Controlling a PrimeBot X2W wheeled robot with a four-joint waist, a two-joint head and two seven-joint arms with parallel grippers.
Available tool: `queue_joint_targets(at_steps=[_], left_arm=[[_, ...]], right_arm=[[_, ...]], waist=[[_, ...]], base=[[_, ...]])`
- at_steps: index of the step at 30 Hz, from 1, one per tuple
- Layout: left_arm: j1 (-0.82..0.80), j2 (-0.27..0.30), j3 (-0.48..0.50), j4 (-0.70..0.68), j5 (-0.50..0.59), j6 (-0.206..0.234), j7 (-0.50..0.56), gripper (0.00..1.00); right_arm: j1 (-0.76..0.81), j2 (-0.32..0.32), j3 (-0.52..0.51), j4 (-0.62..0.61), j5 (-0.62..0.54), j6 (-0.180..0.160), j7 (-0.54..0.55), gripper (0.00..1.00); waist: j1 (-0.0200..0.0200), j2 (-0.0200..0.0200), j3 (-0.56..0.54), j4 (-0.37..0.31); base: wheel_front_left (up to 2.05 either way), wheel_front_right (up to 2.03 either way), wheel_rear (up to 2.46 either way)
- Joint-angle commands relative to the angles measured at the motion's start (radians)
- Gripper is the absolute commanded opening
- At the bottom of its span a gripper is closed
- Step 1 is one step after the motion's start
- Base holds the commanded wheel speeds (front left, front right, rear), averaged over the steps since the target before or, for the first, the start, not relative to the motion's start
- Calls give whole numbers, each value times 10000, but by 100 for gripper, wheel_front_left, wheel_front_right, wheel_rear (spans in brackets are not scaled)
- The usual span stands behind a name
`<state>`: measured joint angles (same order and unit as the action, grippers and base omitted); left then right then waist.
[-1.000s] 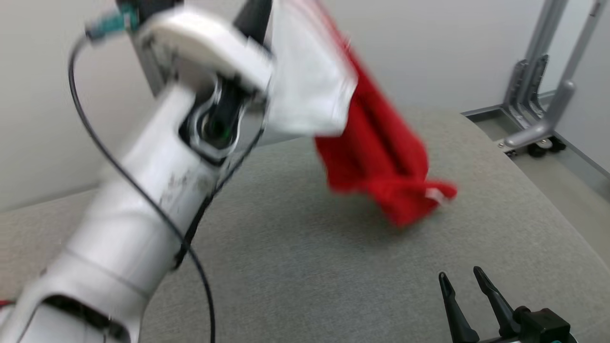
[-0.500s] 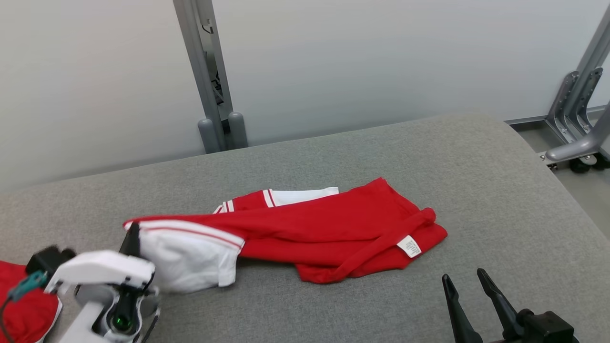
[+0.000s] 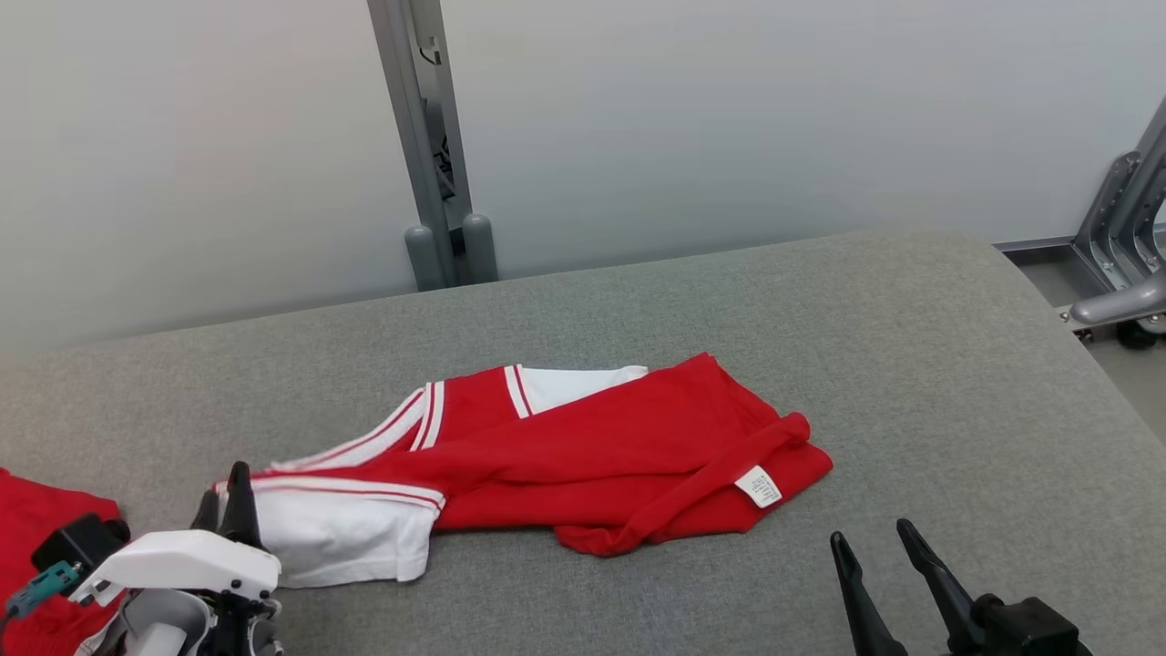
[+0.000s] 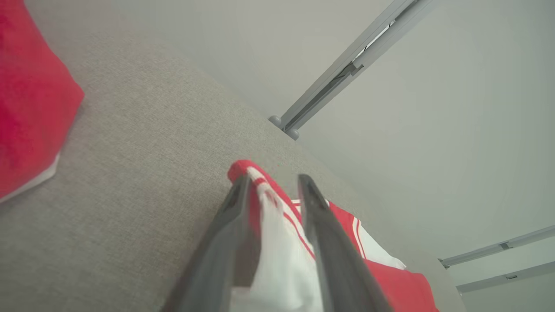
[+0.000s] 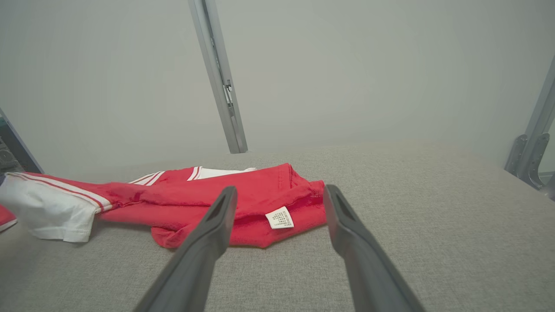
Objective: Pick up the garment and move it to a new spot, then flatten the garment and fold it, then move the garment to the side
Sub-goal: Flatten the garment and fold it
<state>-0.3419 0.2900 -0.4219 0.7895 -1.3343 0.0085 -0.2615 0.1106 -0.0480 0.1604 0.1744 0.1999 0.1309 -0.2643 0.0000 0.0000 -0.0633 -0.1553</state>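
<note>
**Item 1. Garment** [image 3: 583, 446]: red, with white panels and red-and-white striping. It lies crumpled in a long band across the middle of the bench [image 3: 911, 364], lengthwise from left to right. A white sleeve [image 3: 337, 538] forms its left end. A small white label [image 3: 758, 486] sits face up on a twisted red fold at its right end.

**Item 2. Left gripper** [image 3: 226, 492]: low at the near left of the bench, at the garment's left end. The jaws stand a little apart. In the left wrist view the white sleeve and its striped red edge lie in the gap, against the inner face of one finger. That view is blurred, so whether the cloth is pinched cannot be told.

**Item 3. Right gripper** [image 3: 870, 533]: at the near right of the bench. The jaws are spread wide with nothing between them. The fingers point toward the label end of the garment and stay clear of it.

**Item 4. Second red cloth** [image 3: 41, 528]: at the far left edge of the bench, apart from the garment. It has a white border along its lower side.

**Item 5. Bench:** covered in grey woven fabric, with a rounded far right corner.

**Item 6. Surroundings:** a pale wall, a grey metal post [image 3: 424, 137] behind the bench and a grey metal frame [image 3: 1116, 237] on the floor at the far right.
</note>
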Motion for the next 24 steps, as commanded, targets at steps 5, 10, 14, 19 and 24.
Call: queue_joint_targets(at_steps=[5,10,14,19,24], left_arm=[[-75,-147,653,419,1884,72,-33,100],[542,-333,1759,-736,4304,450,-34,100],[1626,-839,2798,-2367,5995,452,-36,100],[3135,-1625,3510,-3781,7586,395,-35,100],[3944,-2013,3620,-4309,8364,318,-35,100]], right_arm=[[-55,-52,11,11,-55,-3,-16,100],[99,-50,-37,-8,-125,-3,-16,100],[181,-52,-125,-51,-92,-3,-16,100],[249,-50,-157,-97,37,-3,-14,100],[295,-47,-182,-113,76,-3,-16,100]], waist=[[0,0,-65,4],[0,0,-105,116],[0,0,-187,259],[0,0,-330,535],[0,0,-430,782]], base=[[0,0,0],[0,0,0],[0,0,0],[0,0,0],[0,0,0]])
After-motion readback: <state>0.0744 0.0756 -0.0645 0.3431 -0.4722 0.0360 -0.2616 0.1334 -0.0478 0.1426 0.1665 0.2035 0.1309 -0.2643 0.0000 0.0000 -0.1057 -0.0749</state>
